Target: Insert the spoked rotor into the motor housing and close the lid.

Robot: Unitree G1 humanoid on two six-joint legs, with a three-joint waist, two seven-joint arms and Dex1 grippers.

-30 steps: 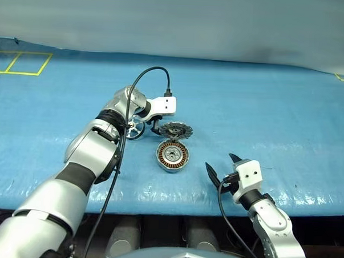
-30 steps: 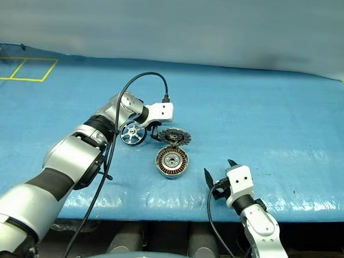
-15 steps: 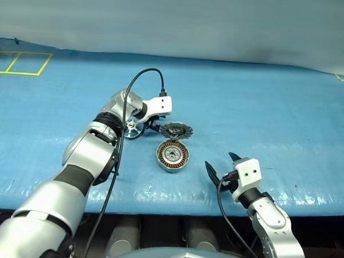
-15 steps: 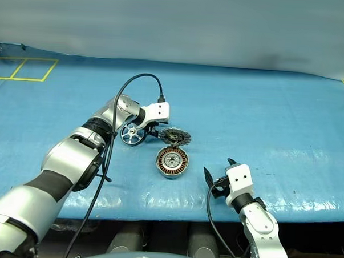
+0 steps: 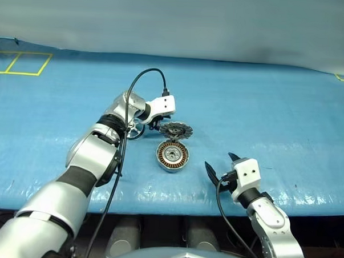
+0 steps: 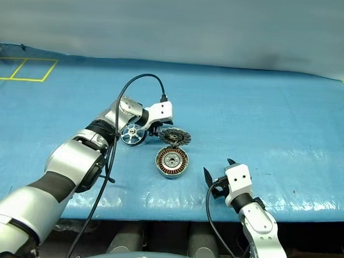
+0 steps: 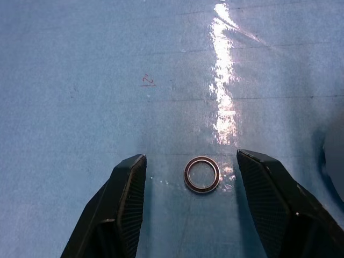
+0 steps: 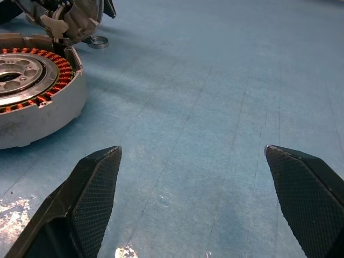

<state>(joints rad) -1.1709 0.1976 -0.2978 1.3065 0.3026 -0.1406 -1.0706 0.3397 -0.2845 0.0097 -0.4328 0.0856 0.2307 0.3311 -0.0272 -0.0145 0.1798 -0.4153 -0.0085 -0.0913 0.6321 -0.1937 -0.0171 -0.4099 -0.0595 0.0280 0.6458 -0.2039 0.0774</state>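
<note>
A blue mat [image 5: 264,110] covers the table. At centre frame the motor housing [image 5: 172,156] lies open, its lid [image 5: 176,130] tipped back just above. The spoked rotor [image 6: 132,135] lies left of the lid. The left gripper [image 7: 191,177] is spread around a small ring [image 7: 202,174], not touching it. At lower right, the right gripper [image 5: 220,166] is spread wide, empty.

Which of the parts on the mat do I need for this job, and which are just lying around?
Needed:
spoked rotor
motor housing
lid, hinged open

Lying about:
small thin ring, between the left gripper's open fingers
yellow tape squares
</note>
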